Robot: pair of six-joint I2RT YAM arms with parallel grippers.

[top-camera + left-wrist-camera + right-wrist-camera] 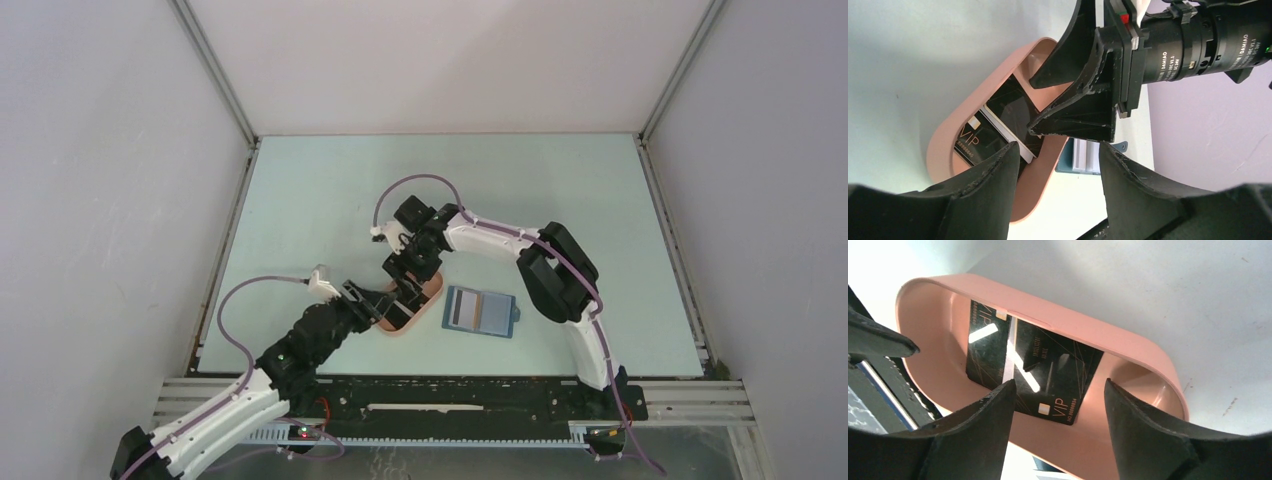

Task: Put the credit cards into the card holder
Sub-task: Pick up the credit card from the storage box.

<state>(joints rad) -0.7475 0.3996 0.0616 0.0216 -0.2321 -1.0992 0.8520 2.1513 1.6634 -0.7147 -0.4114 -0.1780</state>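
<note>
Glossy black plastic credit cards [1048, 370] catch white glare inside the smooth pink plastic oval tray [1128, 340]. At six o'clock, matt black plastic fingers [1148, 440] show rough, chipped edges.

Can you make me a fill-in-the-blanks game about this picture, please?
The black cards lie in a tray coloured ___. Gold letters on one card spell ___. The open wallet on the table is coloured ___.
Missing words: pink, VIP, blue.
</note>
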